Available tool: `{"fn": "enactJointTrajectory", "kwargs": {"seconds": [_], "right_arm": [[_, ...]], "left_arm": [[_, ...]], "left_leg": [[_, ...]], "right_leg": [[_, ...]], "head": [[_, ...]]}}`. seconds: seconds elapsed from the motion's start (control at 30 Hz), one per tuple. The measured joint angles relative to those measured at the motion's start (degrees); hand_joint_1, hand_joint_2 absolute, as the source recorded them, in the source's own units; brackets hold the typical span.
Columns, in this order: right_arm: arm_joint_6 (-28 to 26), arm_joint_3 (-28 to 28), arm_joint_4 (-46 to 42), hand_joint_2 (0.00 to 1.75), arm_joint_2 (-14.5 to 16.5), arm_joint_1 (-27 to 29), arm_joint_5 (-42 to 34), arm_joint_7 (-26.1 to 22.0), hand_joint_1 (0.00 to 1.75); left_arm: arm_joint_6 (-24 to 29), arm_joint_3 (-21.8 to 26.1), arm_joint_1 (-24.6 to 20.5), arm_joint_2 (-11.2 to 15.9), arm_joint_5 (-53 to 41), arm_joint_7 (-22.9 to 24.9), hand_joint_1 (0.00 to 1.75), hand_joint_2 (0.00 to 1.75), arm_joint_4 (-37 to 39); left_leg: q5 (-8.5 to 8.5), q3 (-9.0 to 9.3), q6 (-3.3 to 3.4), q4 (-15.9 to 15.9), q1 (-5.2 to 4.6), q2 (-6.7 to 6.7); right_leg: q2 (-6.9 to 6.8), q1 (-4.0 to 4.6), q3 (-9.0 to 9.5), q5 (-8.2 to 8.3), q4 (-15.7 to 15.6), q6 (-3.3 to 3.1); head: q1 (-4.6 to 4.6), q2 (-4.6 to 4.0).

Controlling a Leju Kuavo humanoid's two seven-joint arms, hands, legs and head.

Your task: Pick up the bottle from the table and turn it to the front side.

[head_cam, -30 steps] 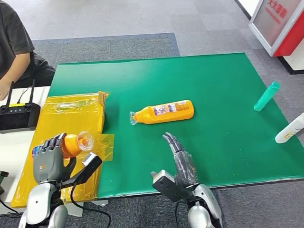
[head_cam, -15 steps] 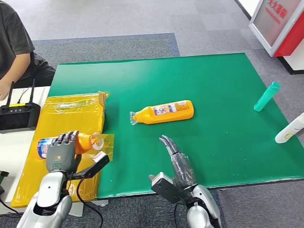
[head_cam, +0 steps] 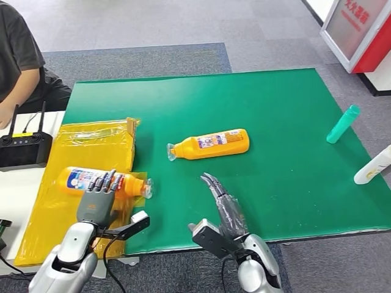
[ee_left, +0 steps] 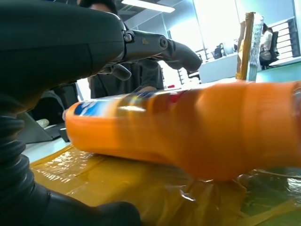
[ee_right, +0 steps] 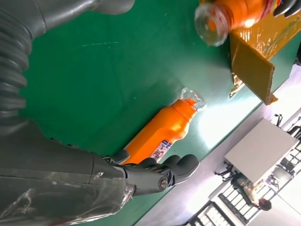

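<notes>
An orange bottle (head_cam: 85, 179) with a clear cap lies lengthwise in my left hand (head_cam: 98, 200), label up, just over the yellow foil-wrapped sheet (head_cam: 87, 143) at the table's left. In the left wrist view the bottle (ee_left: 177, 132) sits between the fingers (ee_left: 160, 47) and the thumb, blurred. A second orange bottle (head_cam: 209, 144) lies on its side in the middle of the green table (head_cam: 286, 97), cap to the left. My right hand (head_cam: 224, 204) hovers near the front edge, short of that bottle (ee_right: 161, 132), fingers stretched out and holding nothing.
A teal bottle (head_cam: 343, 123) and a white bottle (head_cam: 373, 165) stand at the table's right edge. A black controller (head_cam: 23, 146) rests on the white surface at left, beside a seated person (head_cam: 18, 55). A red and white stand (head_cam: 360, 30) is at far right.
My left hand has turned its bottle from cap-toward-me to lying sideways with the label up, and lowered it toward the yellow sheet. My right hand has drifted slightly left.
</notes>
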Motion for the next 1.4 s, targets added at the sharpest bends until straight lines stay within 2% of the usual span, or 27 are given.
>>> {"fn": "enactJointTrajectory", "kwargs": {"seconds": [0.4,0.57,0.7,0.77,0.9,1.07,1.13,1.23,1.4], "right_arm": [[-0.15,-0.23,0.35,1.75,0.0,-0.02,-0.02,0.0,0.0],[-0.52,-0.48,0.2,1.75,-0.01,0.09,-0.04,0.05,0.0],[-0.55,-0.76,-0.04,1.75,0.0,0.17,-0.05,0.07,0.0],[-0.67,-0.97,-0.24,1.75,-0.01,0.27,-0.04,0.13,0.0],[-1.4,-1.52,-1.76,1.75,-0.03,1.52,-0.81,-0.53,0.0],[-2.11,-2.11,-5.55,1.75,-0.12,5.6,-5.06,-4.25,0.0],[-1.74,-2.47,-7.3,1.75,-0.24,7.21,-6.98,-5.33,0.0],[-0.57,-3.63,-9.96,1.75,-0.49,9.91,-9.97,-6.7,0.0],[1.65,-6.24,-12.66,1.75,-0.64,13.19,-12.47,-8.41,0.0]], "left_arm": [[0.72,0.54,-0.24,-0.55,0.03,-1.64,0.0,1.75,0.49],[3.09,4.59,2.13,-3.73,1.1,-8.78,0.0,1.75,-2.38],[3.37,6.99,3.44,-5.85,2.25,-10.97,0.0,1.75,-4.7],[4.13,8.28,4.29,-7.04,6.9,-14.44,0.0,1.75,-6.16],[2.79,10.94,7.89,-11.17,26.24,-27.04,0.0,1.75,-12.57],[-5.2,12.49,13.46,-15.47,49.16,-41.74,0.0,1.75,-19.62],[-9.19,12.89,15.14,-17.06,55.81,-45.84,0.0,1.75,-20.82],[-14.56,13.6,16.76,-19.08,62.36,-48.89,0.0,1.75,-20.72],[-19.59,14.31,17.42,-19.85,67.1,-49.18,0.0,1.75,-18.0]], "left_leg": [[0.0,0.05,0.0,0.0,0.0,-0.01],[-0.01,0.03,0.02,0.0,-0.01,0.0],[-0.03,0.03,0.02,0.0,-0.01,0.0],[-0.03,0.03,0.02,0.0,-0.01,0.0],[-0.06,0.02,0.02,0.0,-0.01,0.01],[-0.19,0.02,0.02,0.0,-0.02,0.01],[-0.22,0.02,0.03,0.0,-0.02,0.01],[-0.26,0.03,0.04,0.0,-0.02,0.0],[-0.27,0.05,0.03,0.0,-0.02,0.0]], "right_leg": [[0.0,0.0,0.06,0.0,0.0,0.0],[0.01,-0.02,0.01,-0.01,0.0,0.01],[0.01,-0.02,0.01,-0.01,0.0,0.01],[0.01,-0.01,-0.01,-0.01,0.0,0.01],[0.01,-0.02,-0.02,-0.03,-0.01,0.01],[0.01,-0.04,-0.02,-0.13,-0.02,0.02],[0.01,-0.05,-0.02,-0.15,-0.02,0.01],[0.01,-0.05,-0.02,-0.19,-0.03,0.05],[0.02,-0.03,-0.01,-0.19,-0.03,0.05]], "head": [[0.0,0.0],[0.01,0.0],[0.01,0.0],[-0.01,0.0],[0.02,0.0],[0.01,0.0],[0.01,0.0],[0.01,0.0],[0.01,0.0]]}}
